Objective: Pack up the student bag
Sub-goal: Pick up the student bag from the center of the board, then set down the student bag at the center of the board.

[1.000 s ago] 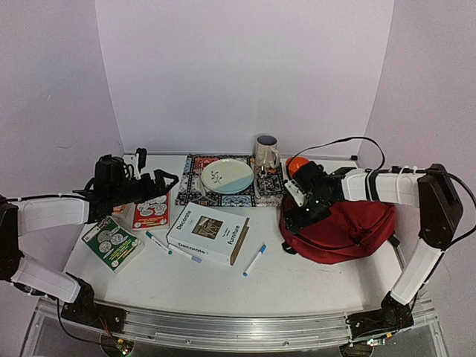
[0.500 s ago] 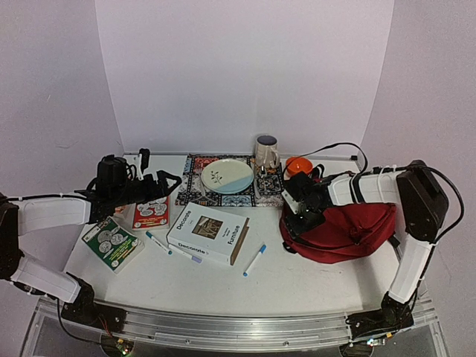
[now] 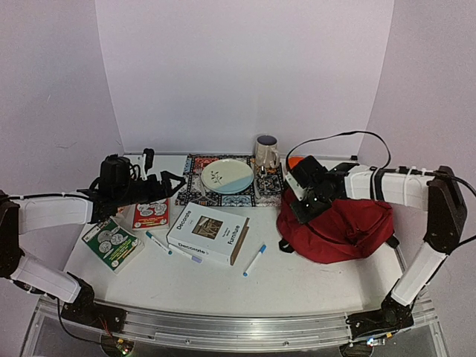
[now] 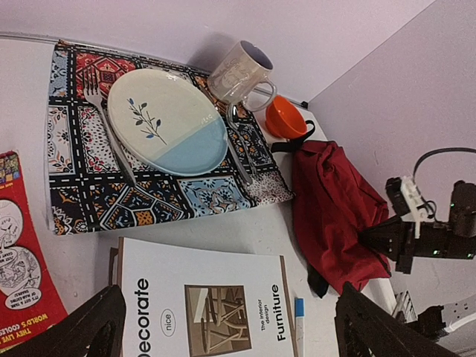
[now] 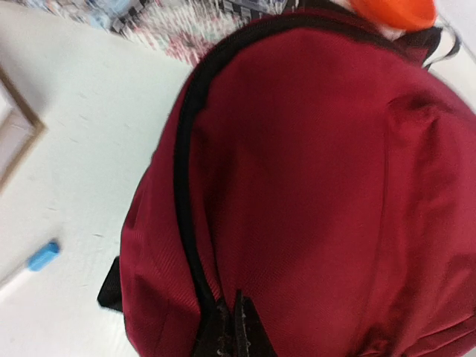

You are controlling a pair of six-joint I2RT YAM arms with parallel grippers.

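The student bag [image 3: 346, 232] [image 4: 335, 216] is a dark-red soft backpack lying on the right of the table. Its black zipper line [image 5: 186, 186] curves down the fabric [image 5: 320, 163] and runs into my right gripper [image 3: 301, 212] [image 5: 236, 331]. That gripper's jaws are pressed together on the bag at the zipper; what exactly they pinch is hidden. My left gripper [image 3: 169, 179] [image 4: 230, 335] hovers open above the left of the table, its fingers [image 4: 82, 335] wide apart over a white book [image 4: 201, 305].
The white book [image 3: 208, 232] lies mid-table, with a blue-capped marker [image 3: 254, 260] and another pen [image 3: 158, 242] beside it. At the left lie a red booklet [image 3: 151, 214] and a green booklet [image 3: 111, 242]. Plate [image 3: 227, 176], mug [image 3: 266, 152] and orange bowl [image 3: 295, 161] stand at the back.
The right gripper has shut at the bag's zipper and drawn slightly up and back, pulling the bag's near-left edge with it. The left arm has barely moved.
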